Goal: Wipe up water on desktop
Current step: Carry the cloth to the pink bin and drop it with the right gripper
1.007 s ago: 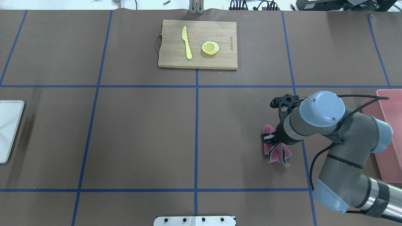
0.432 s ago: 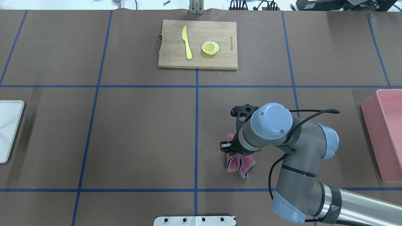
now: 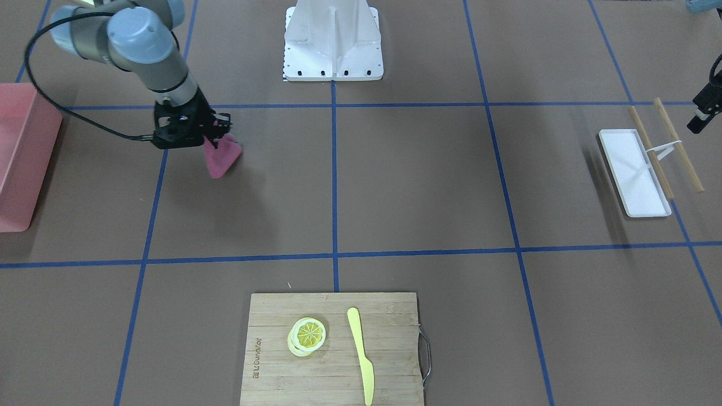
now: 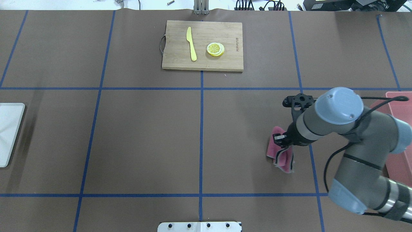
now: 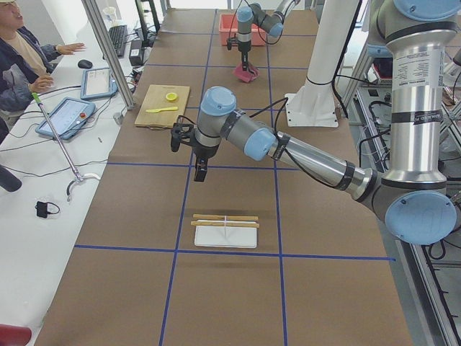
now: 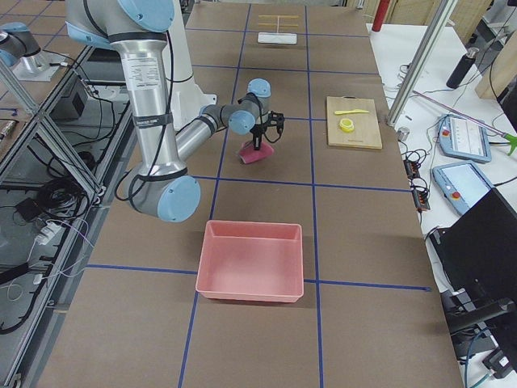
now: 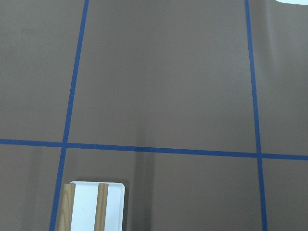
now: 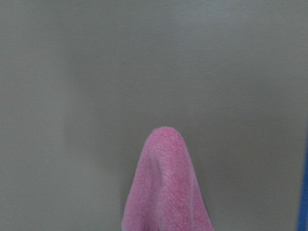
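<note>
The desktop (image 4: 145,135), brown with blue tape lines, has a pink cloth (image 4: 279,156) near the pink bin (image 3: 22,152), on the bin's side toward the table's middle. The right gripper (image 4: 280,139) is clamped on the cloth's top, and the folds hang down to the surface. The left gripper (image 3: 701,113) hangs far from the bin; I cannot tell whether its fingers are apart.

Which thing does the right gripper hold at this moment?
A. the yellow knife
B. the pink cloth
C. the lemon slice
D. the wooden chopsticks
B: the right gripper is shut on the pink cloth, while the yellow knife and the lemon slice lie on the cutting board, far from it.
</note>
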You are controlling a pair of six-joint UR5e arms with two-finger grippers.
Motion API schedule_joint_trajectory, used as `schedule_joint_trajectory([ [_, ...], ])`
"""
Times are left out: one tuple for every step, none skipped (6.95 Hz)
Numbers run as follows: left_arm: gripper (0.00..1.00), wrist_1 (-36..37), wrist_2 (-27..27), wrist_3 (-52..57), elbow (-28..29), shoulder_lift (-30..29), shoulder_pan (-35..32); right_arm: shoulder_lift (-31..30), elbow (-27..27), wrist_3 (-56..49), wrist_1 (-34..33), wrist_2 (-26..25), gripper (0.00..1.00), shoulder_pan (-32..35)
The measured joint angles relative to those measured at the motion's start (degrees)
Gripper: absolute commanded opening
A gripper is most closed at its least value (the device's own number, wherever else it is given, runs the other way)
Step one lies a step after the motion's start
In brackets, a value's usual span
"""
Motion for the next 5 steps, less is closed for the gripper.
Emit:
schedule_joint_trajectory([
  [0.97, 0.0, 0.0, 1.2, 0.0, 0.5, -0.4, -6.8, 2.8, -8.2, 0.0, 3.7, 0.0, 6.7],
  [0.97, 0.1, 0.0, 2.3, 0.1, 0.9, -0.9, -12.7, 4.3, -18.1, 0.0, 7.8, 0.0, 15.1],
  [0.97, 0.1, 0.0, 3.1, 0.4, 1.2, -1.1, -17.3, 4.7, -28.9, -0.3, 10.7, 0.0, 23.6],
  [0.97, 0.0, 0.0, 4.2, 1.1, 1.2, -1.2, -20.0, 4.5, -39.5, -2.7, 12.1, 0.0, 31.5],
  [0.97, 0.0, 0.0, 5.3, 1.9, 1.2, -1.3, -20.9, 4.4, -50.2, -8.1, 12.7, 0.0, 38.4],
])
